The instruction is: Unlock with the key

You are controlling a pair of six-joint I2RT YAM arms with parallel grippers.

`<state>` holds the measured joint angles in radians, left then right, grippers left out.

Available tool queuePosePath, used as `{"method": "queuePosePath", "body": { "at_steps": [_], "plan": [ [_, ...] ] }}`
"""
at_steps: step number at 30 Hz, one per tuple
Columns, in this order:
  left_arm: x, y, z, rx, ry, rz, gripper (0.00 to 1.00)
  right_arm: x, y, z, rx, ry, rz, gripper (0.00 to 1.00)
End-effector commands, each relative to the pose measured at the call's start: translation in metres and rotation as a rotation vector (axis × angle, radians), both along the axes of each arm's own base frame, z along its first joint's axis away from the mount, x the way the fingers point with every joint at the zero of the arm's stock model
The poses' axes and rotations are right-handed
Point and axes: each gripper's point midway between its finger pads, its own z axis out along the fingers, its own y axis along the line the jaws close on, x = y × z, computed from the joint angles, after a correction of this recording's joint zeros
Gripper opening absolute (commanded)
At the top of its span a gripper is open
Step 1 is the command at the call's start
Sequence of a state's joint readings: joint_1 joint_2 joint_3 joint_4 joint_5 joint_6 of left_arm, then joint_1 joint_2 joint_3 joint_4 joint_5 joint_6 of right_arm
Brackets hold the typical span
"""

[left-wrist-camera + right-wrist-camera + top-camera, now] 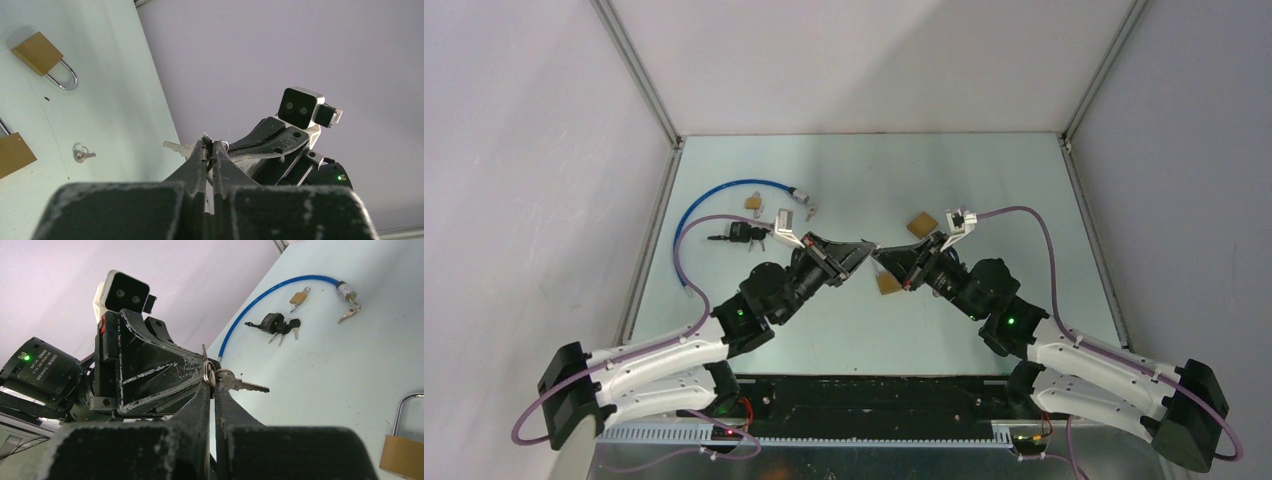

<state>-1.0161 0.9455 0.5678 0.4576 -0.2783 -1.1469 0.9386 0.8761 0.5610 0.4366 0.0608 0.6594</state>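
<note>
Your two hands meet in mid-air over the middle of the table (pixel 984 180); the right hand (pixel 211 380) is clenched on the ring and head of a silver key (pixel 245 385), its blade jutting sideways; the left hand (pixel 210 147) is clamped on that same key from the opposite side; a brass padlock (pixel 887 284) lies on the table close by the right hand. The risks, as I judge them: pulling either hand away while both grip could wrench or bend the key; releasing too early from a thin pinch could let it swivel or drop; a tilted blade would miss the keyhole.
</note>
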Motion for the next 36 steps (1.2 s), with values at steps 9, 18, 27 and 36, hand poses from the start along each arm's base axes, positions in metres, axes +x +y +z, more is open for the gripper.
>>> {"method": "queuePosePath", "body": {
  "at_steps": [9,18,27,36],
  "plan": [
    [-0.014,0.013,0.032,-0.030,-0.187,-0.014,0.00,-0.016,0.014,-0.005,-0.023,-0.010,0.104,0.01],
    [-0.020,0.018,0.041,-0.034,-0.266,-0.026,0.00,-0.017,0.014,-0.008,-0.028,0.002,0.113,0.09],
    [-0.023,0.018,0.042,-0.030,-0.287,-0.046,0.02,-0.017,0.016,-0.006,-0.010,0.009,0.136,0.00],
    [-0.034,-0.001,0.049,-0.038,-0.321,-0.145,0.29,-0.016,0.017,0.006,0.066,0.039,0.187,0.00]
  ]
}}
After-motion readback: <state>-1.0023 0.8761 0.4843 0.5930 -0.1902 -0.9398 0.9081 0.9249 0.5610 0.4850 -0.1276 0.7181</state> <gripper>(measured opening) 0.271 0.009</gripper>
